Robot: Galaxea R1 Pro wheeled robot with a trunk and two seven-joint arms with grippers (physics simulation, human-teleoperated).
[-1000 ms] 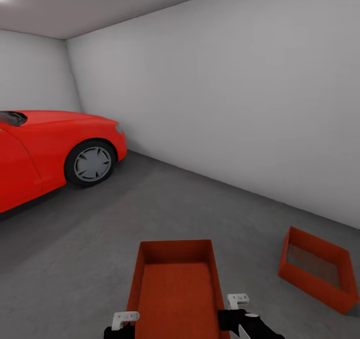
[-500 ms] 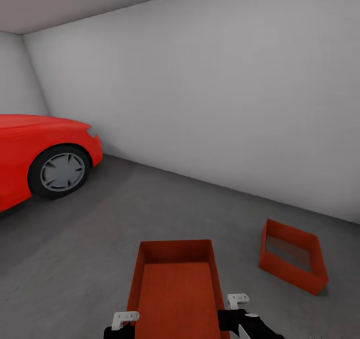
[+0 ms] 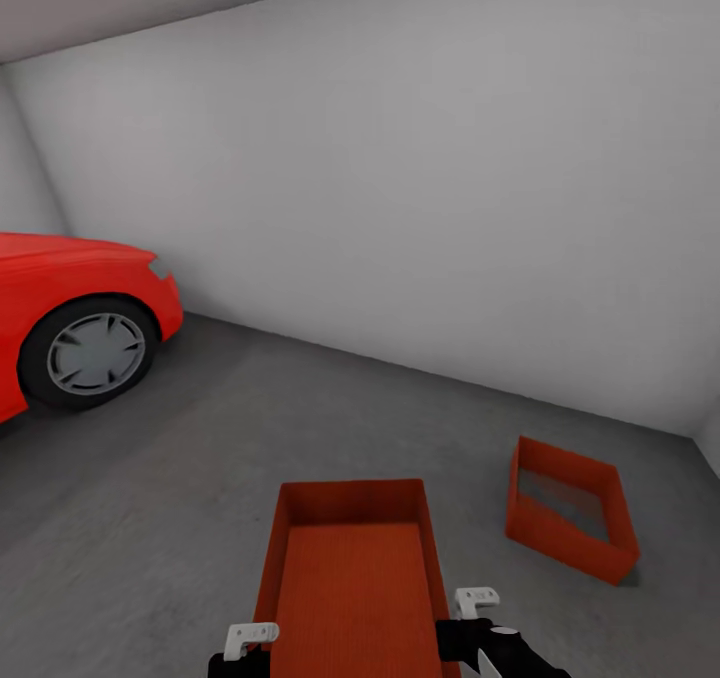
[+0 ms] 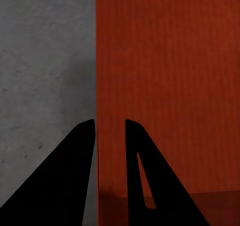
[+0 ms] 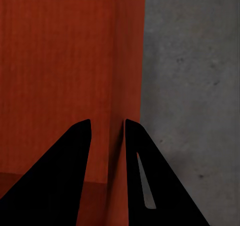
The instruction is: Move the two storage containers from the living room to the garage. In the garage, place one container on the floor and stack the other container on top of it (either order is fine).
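From the head view, an orange-red rectangular open-top plastic bin (image 3: 350, 578) is carried above the dark grey concrete floor (image 3: 200, 478), a second like bin (image 3: 570, 508) resting ahead to the right, a red car (image 3: 70, 328) left. Left wrist view: the left gripper (image 4: 110, 128) pinches the carried bin's side wall. Right wrist view: the right gripper (image 5: 107, 128) clamps the opposite wall.

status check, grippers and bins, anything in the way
Left gripper and right gripper each clamped on a side wall of the carried bin. Second bin on garage floor, ahead-right. Path between open.
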